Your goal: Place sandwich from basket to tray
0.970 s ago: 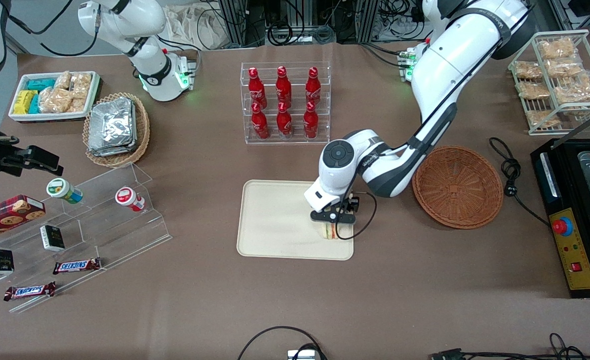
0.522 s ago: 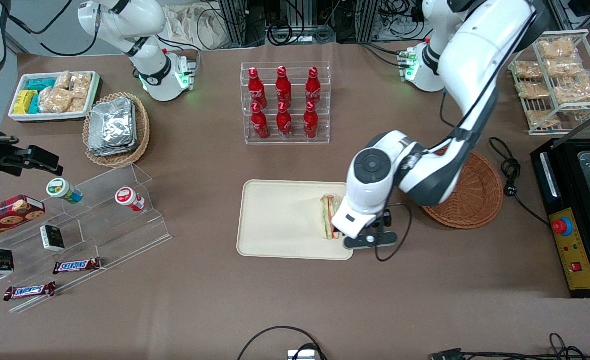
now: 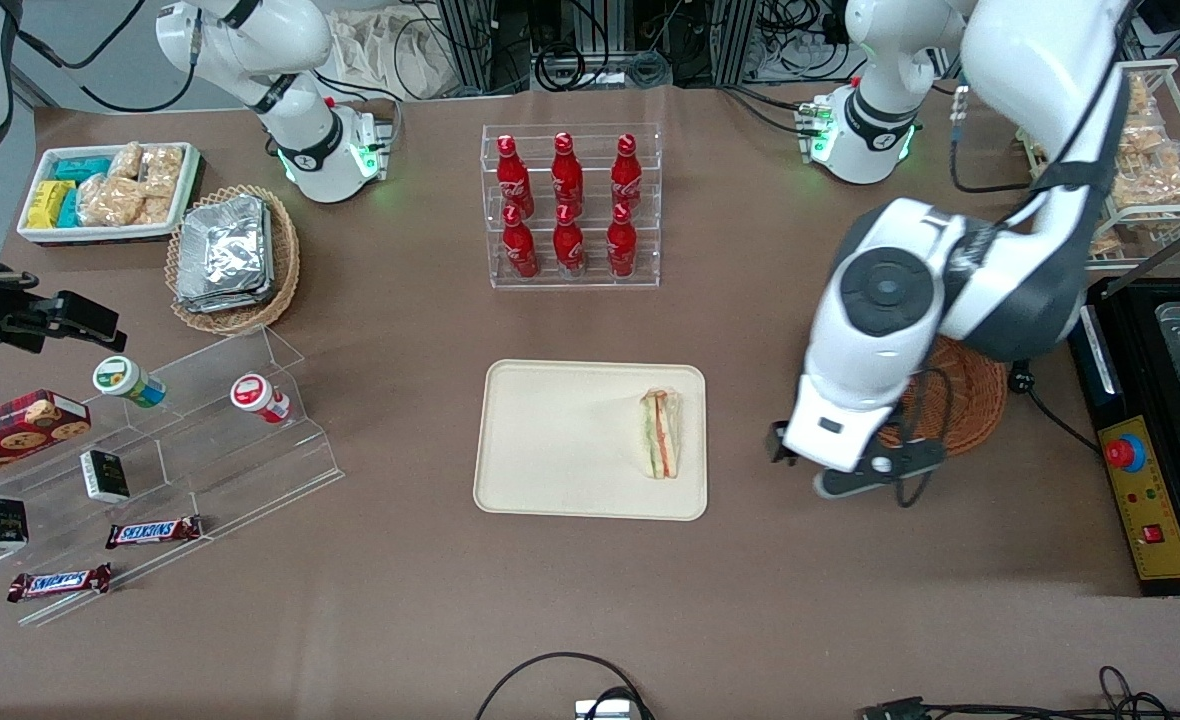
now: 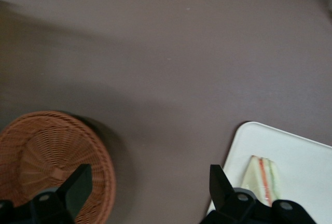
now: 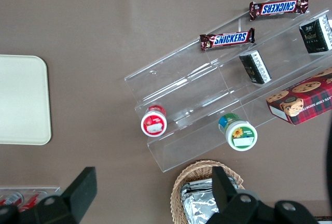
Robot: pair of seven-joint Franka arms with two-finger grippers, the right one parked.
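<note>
Sandwich (image 3: 660, 434) laid on tray (image 3: 550, 440)
Gripper (image 4: 150, 193) is held empty, fingers spread, above the table between tray and basket (image 3: 960, 400)

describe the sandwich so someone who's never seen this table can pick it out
Find the cream tray in front of the rack of red bottles. The sandwich lies on its end nearest the brown wicker basket, the only item on it. It is a clear-wrapped white wedge with green and orange-red stripes, unlike the foil packs. The open end effector hangs between tray and basket.
</note>
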